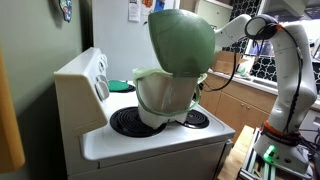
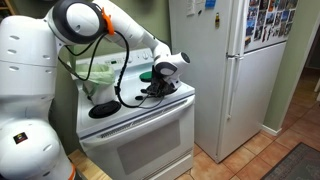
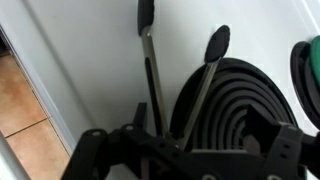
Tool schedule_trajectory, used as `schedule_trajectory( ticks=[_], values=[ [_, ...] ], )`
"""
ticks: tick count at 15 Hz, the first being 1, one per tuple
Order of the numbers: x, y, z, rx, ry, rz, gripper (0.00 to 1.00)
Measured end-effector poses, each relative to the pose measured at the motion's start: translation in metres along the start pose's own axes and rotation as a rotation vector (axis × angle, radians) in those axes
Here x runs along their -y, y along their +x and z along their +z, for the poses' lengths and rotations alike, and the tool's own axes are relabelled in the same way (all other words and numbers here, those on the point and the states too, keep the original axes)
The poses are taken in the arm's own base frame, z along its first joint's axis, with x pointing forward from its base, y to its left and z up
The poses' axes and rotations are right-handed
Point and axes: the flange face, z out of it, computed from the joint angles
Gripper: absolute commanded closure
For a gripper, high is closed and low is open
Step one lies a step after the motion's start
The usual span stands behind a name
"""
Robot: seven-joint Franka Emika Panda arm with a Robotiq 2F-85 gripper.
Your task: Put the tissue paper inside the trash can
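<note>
The trash can (image 1: 160, 98) stands on the white stove (image 1: 150, 142), a cream-white bin with a pale green rim and its big dull-green lid (image 1: 182, 42) tipped up open. In the wrist view my gripper (image 3: 182, 30) is open, its two black-padded fingers (image 3: 146, 15) spread over the stove top and a black coil burner (image 3: 235, 100), with a pair of black-tipped metal tongs between them. A green edge of the green disk on the back burner (image 3: 308, 65) shows at the right. In an exterior view my gripper (image 2: 160, 88) hangs low over the stove beside that green part (image 2: 147, 74). The tissue paper is out of view.
A white fridge (image 2: 215, 70) stands close beside the stove (image 2: 140, 135). Another black burner (image 2: 103, 108) lies nearer the arm's base. The stove's raised back panel with knobs (image 1: 100, 75) rises behind the bin. Tiled floor (image 3: 25, 100) lies beyond the stove's edge.
</note>
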Motion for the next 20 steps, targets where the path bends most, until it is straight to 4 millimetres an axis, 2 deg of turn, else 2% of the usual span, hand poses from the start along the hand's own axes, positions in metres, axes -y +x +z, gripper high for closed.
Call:
schedule_trajectory(
  ticks=[3,5,8,13,17,20],
  values=[
    [0.012,-0.01,-0.014,-0.059,-0.017,-0.05,0.0],
    [0.019,-0.026,-0.03,-0.086,-0.054,-0.101,0.0],
    [0.024,-0.059,-0.06,-0.137,-0.111,-0.165,0.0],
    [0.017,-0.113,-0.104,-0.259,-0.191,-0.219,0.0],
    [0.008,-0.142,-0.123,-0.324,-0.206,-0.223,0.0],
    [0.004,-0.15,-0.125,-0.333,-0.204,-0.221,0.0]
  ],
)
